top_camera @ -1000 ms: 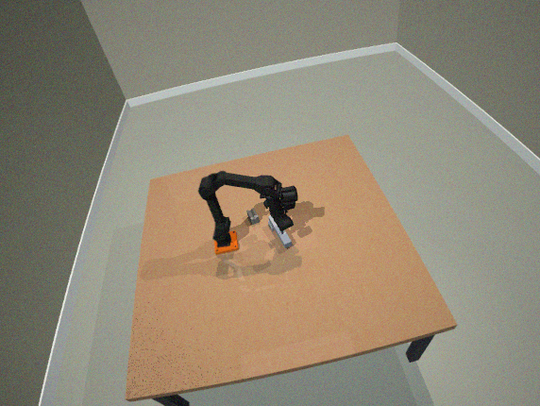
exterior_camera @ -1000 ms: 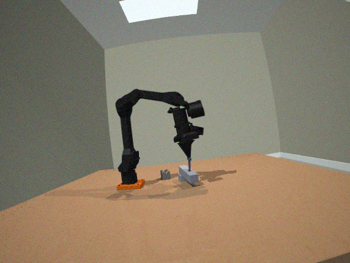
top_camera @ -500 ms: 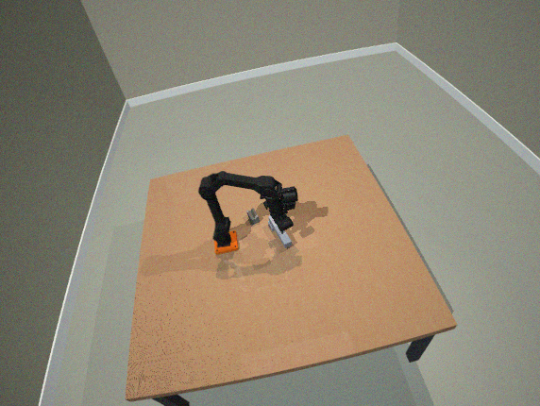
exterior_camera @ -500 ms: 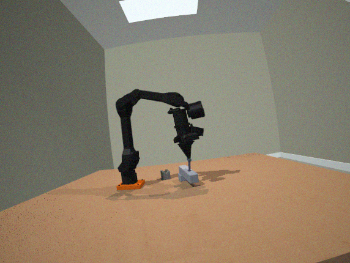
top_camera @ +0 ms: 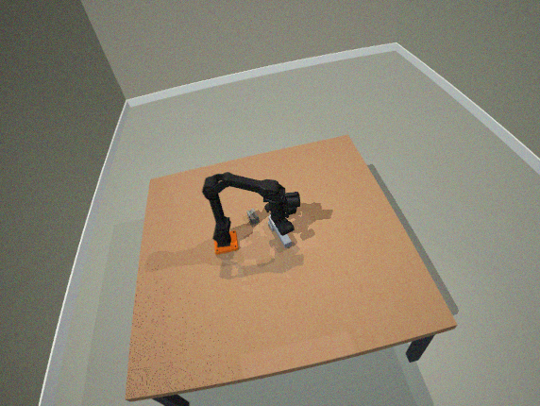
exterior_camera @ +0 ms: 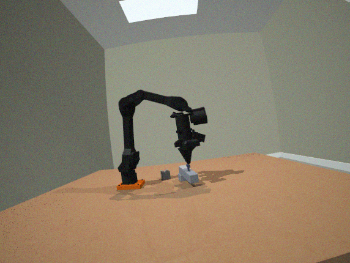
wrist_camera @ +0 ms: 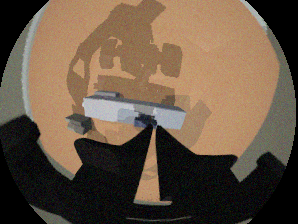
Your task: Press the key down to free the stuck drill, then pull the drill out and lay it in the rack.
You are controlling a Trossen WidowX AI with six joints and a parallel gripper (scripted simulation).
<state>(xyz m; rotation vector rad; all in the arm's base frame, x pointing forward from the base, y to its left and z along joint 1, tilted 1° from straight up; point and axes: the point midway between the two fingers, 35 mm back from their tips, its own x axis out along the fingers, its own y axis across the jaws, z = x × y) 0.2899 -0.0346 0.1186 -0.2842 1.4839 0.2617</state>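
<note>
Exterior view: pincer [exterior_camera: 188, 163] [wrist_camera: 153, 127] above pale block [exterior_camera: 190, 174] [wrist_camera: 107, 109], well inside table edges.

Gap to one side, obstacles below

The gripper [top_camera: 283, 227] [exterior_camera: 188, 163] [wrist_camera: 154, 126] has a blue upright piece [exterior_camera: 188, 167] and a pale bar [top_camera: 286, 241] [exterior_camera: 193, 176] [wrist_camera: 102, 108] directly beneath, blocking descent. A lane runs between the bar and a grey block [top_camera: 253, 217] [exterior_camera: 165, 175] [wrist_camera: 79, 123]; the block narrows the way toward the orange base [top_camera: 234, 241] [exterior_camera: 141, 183]
</note>
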